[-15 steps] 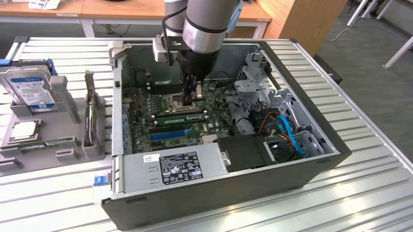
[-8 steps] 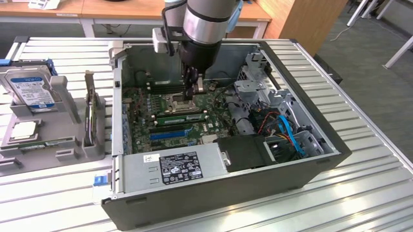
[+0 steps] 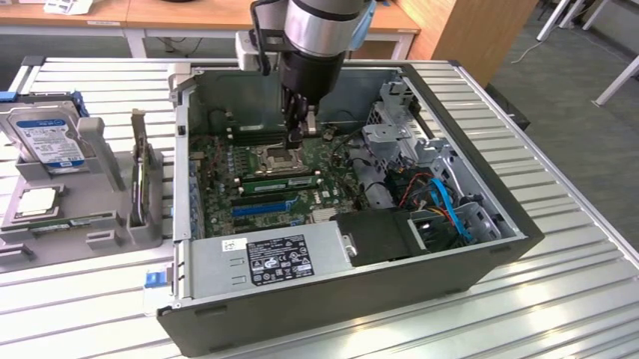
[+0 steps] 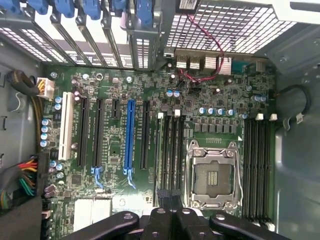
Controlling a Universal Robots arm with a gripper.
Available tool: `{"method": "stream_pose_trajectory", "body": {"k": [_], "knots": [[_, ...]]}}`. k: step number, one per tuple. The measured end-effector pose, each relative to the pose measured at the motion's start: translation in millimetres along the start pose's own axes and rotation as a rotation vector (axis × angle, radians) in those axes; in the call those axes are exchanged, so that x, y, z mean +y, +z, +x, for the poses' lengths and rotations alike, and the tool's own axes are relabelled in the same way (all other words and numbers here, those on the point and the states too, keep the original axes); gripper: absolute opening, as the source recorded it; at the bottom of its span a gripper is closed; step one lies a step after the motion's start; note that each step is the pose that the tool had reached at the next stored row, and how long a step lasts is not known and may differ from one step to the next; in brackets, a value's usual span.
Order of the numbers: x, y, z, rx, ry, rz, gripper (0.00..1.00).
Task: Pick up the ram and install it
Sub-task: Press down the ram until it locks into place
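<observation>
**Ram Stick Seen in a Slot, Fingers Shut**

The gripper [image 3: 298,140] is seen low inside the computer case [image 3: 499,224], over the motherboard [image 4: 115,200]. Its fingers [image 4: 157,220] are pressed together, and nothing is seen held between them. A long green stick, judged to be the ram [image 3: 274,180], is seen sitting in a slot just beside the empty chip socket [image 4: 215,175]. The ram is likely light, thin and stiff, and easily broken. It is best held by its long edges, not by its chips.
</observation>
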State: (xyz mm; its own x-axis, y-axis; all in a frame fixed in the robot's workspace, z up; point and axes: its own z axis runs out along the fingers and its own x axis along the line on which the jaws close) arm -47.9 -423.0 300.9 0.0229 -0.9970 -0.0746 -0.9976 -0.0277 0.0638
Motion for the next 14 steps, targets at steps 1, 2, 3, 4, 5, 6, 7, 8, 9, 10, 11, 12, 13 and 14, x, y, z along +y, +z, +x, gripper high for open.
{"method": "stream_pose_trajectory", "body": {"k": [1, 2, 3, 4, 5, 6, 7, 8, 9, 10, 11, 12, 13, 14], "knots": [[0.1, -1.4, -0.1, -0.0001, 0.000, 0.0000, 0.10], [0.2, -2.9, -0.2, -0.0001, 0.000, 0.0000, 0.10], [0.3, -4.5, -0.3, 0.0000, 0.000, 0.0000, 0.10], [0.4, -6.0, -0.5, 0.0000, 0.000, 0.0000, 0.10], [0.5, -7.5, -0.6, -0.0001, 0.000, 0.0000, 0.10], [0.5, -8.8, -0.7, -0.0001, 0.000, 0.0000, 0.10], [0.6, -10.2, -0.8, -0.0001, 0.000, 0.0000, 0.10], [0.7, -11.4, -0.9, -0.0001, 0.000, 0.0000, 0.10], [0.8, -12.3, -0.9, -0.0001, 0.000, 0.0000, 0.10], [0.8, -12.3, -0.9, -0.0002, 0.000, 0.0001, 0.10], [0.8, -12.3, -0.9, -0.0002, 0.000, 0.0001, 0.10], [0.8, -12.3, -1.0, -0.0003, 0.000, 0.0001, 0.10], [0.8, -12.4, -0.9, -0.0002, 0.000, 0.0003, 0.10], [0.8, -12.4, -0.9, -0.0001, 0.000, 0.0013, 0.10]]}}
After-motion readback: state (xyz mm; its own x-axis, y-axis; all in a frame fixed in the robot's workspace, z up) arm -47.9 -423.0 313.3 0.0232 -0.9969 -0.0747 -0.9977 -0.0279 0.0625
